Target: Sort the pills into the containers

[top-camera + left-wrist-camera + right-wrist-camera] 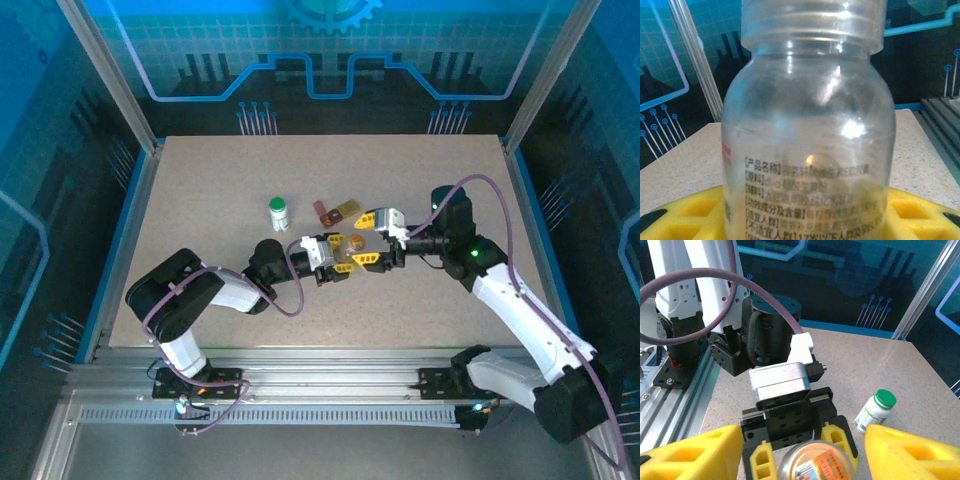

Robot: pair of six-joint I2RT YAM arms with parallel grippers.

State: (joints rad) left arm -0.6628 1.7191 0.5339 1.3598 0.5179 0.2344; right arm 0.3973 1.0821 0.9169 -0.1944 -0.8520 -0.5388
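Gripping the bottle (810,125) over the tabletop's (200,180) middle, the left gripper (342,255) is clenched on it; the right gripper (366,241) stands released, fingers (690,455) flanking its end. An off-centre squeeze could twist it loose, scattering pills (822,161) short of the red box (322,211) and yellow box (347,210) nearby.

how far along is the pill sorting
Done: nothing visibly sorted; the dark red box and yellow box are too small to see into. In hand: left claw grips the clear bottle, a pill inside; right claw open beside it. Left: pills into both boxes.
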